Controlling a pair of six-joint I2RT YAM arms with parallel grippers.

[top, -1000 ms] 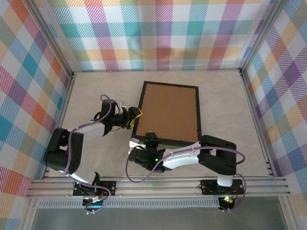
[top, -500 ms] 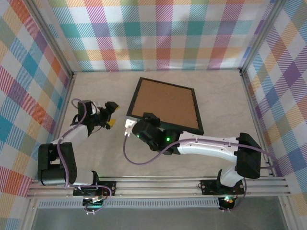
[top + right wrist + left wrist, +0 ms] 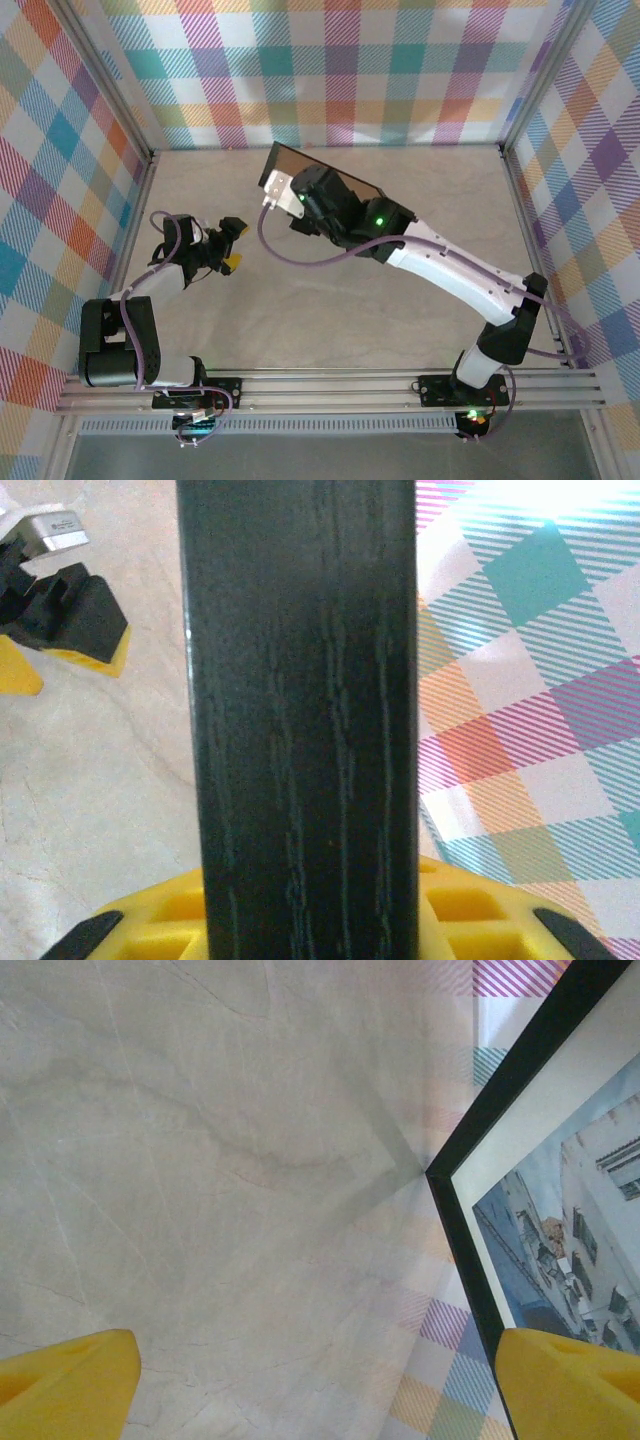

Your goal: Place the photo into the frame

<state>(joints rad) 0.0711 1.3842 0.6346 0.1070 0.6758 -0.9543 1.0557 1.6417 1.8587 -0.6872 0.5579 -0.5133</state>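
Observation:
My right gripper is shut on the frame and holds it off the table, tilted steeply, near the back middle. Up close in the right wrist view, the frame's black wood edge runs upright between the yellow pads. The left wrist view looks at the frame's front, with the photo of pale blue and white buildings inside a white mat border. My left gripper stands open to the left of the frame, apart from it, its yellow fingertips with nothing between them.
Pale marbled tabletop stretches below the raised frame. Chequered walls close in the back and both sides. The right arm reaches diagonally across the table's right half.
The right arm has lifted the frame off the table and swung it up toward the back, tilting it steeply. The left gripper opened and drew back to the left, then stayed.

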